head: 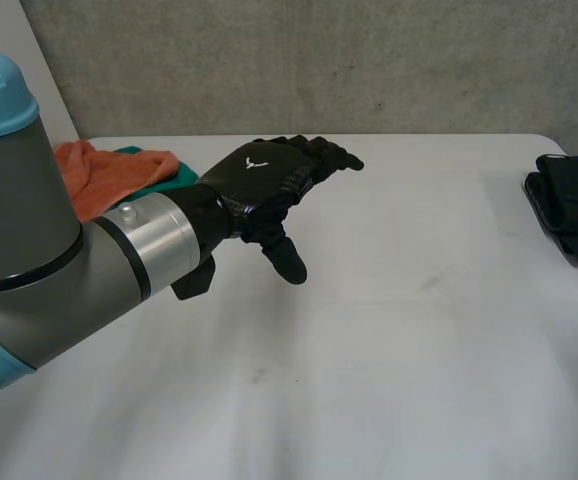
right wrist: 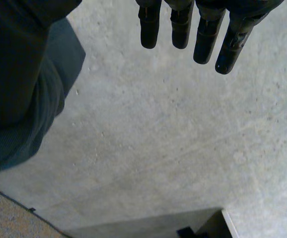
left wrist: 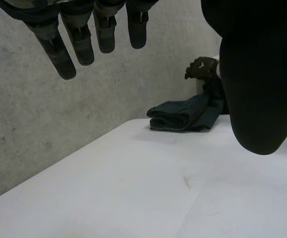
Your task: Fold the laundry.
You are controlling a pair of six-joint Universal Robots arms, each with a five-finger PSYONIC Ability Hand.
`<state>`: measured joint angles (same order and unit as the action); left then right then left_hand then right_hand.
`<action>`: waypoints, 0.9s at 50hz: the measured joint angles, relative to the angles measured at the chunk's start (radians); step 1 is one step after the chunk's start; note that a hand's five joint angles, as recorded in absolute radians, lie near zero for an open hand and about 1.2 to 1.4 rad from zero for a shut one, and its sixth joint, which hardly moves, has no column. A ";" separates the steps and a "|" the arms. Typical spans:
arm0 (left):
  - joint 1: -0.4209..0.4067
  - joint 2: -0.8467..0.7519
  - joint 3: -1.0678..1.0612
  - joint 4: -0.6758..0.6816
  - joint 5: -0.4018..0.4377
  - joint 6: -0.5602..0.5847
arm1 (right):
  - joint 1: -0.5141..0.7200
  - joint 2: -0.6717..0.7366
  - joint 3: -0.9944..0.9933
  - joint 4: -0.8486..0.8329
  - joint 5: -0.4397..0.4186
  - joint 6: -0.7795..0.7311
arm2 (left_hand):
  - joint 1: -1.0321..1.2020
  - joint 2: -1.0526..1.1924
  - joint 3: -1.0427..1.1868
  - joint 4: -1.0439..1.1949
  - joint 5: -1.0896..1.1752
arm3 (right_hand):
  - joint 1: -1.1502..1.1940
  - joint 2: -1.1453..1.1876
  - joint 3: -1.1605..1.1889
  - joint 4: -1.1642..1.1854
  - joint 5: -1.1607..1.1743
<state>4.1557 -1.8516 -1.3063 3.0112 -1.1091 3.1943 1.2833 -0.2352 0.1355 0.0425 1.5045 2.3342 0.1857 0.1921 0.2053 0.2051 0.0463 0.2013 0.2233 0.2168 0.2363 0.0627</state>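
Note:
My left hand (head: 269, 180) hovers open over the middle of the white table (head: 399, 330), fingers straight and thumb pointing down, holding nothing. In the left wrist view its fingers (left wrist: 84, 44) point toward a folded dark cloth (left wrist: 183, 116) at the table's far end. The same dark cloth (head: 574, 205) lies at the table's right edge in the head view. My right hand (right wrist: 183, 29) has straight, spread fingers with nothing between them. Beside its thumb is dark cloth (right wrist: 54, 84), and behind it a concrete surface.
A crumpled orange cloth (head: 89, 170) and a teal one (head: 159, 170) lie at the table's back left, partly behind my left arm (head: 59, 260). A concrete wall (head: 319, 60) runs behind the table.

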 measured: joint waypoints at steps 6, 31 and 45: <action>0.011 0.012 -0.011 -0.003 0.000 0.001 | 0.055 -0.181 0.150 0.102 -0.046 0.007 | 0.000 0.000 0.000 0.000 0.000 | 0.000 0.000 0.000 0.000 -0.004; 0.329 0.010 0.093 0.242 -0.125 0.042 | 0.621 -0.808 0.857 0.253 -0.133 0.342 | 0.000 0.000 0.000 0.000 0.000 | 0.000 0.000 0.000 0.000 -0.004; 0.623 -0.469 0.356 0.255 -0.066 0.349 | 0.769 -0.938 1.351 0.030 -0.136 0.331 | 0.003 0.001 0.000 0.000 0.000 | 0.000 0.000 -0.001 0.000 -0.004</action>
<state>4.7789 -2.3204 -0.9503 3.2661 -1.1749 3.5431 2.0525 -1.1732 1.4869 0.0726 1.3686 2.6656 0.1890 0.1934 0.2054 0.2051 0.0463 0.2012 0.2233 0.2156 0.2363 0.0588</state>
